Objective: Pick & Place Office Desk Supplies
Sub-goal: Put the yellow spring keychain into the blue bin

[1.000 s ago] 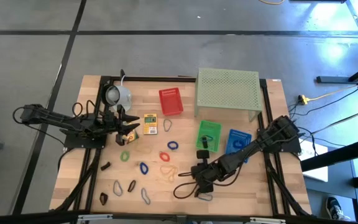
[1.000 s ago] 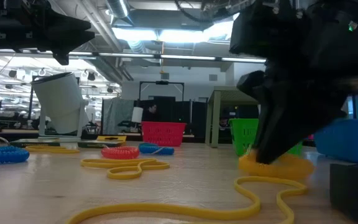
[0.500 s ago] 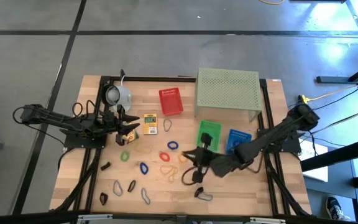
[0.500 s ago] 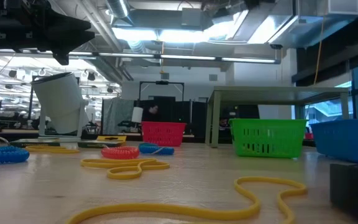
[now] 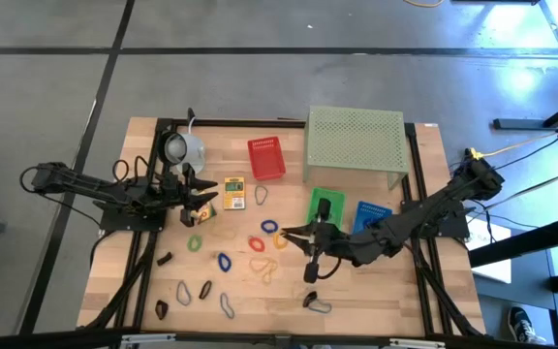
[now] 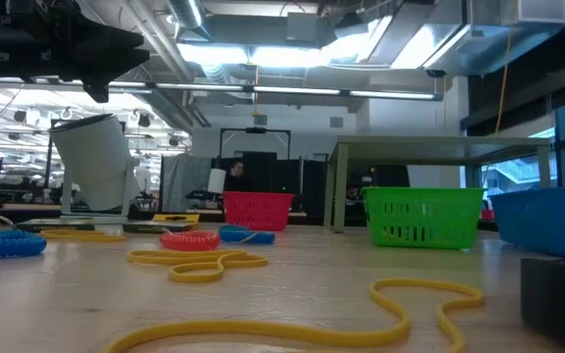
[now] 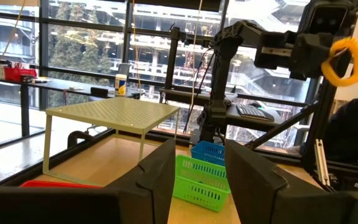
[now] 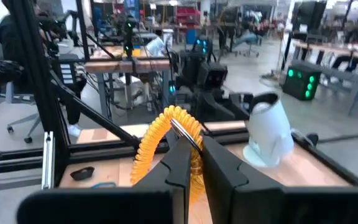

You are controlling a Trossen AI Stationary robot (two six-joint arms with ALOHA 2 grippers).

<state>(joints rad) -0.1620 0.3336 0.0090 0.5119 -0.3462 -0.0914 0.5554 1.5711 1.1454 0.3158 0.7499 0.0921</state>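
Above the table's middle, my right claw (image 8: 191,146) gripped 1 yellow coil loop (image 8: 166,140), lifted clear of the wood where it lay 1 second earlier, beside the green basket (image 5: 324,206). My left claw (image 5: 204,201) waited, fingers apart, near the yellow box (image 5: 234,191).

Seen from above, the right gripper (image 5: 310,254) is clear enough for you to make out its fingers, and the yellow coil (image 8: 166,140) it carries can be picked out there. In the right wrist view the fingers (image 8: 179,163) cover the coil's lower part. The left gripper (image 5: 204,205) is likewise clear enough from above for you to tell its jaws. In the low view, a dark block (image 6: 560,299) is cut off by the right edge, the yellow band (image 6: 292,328) runs off the bottom, and the print on the yellow box (image 5: 234,191) is unreadable to you.
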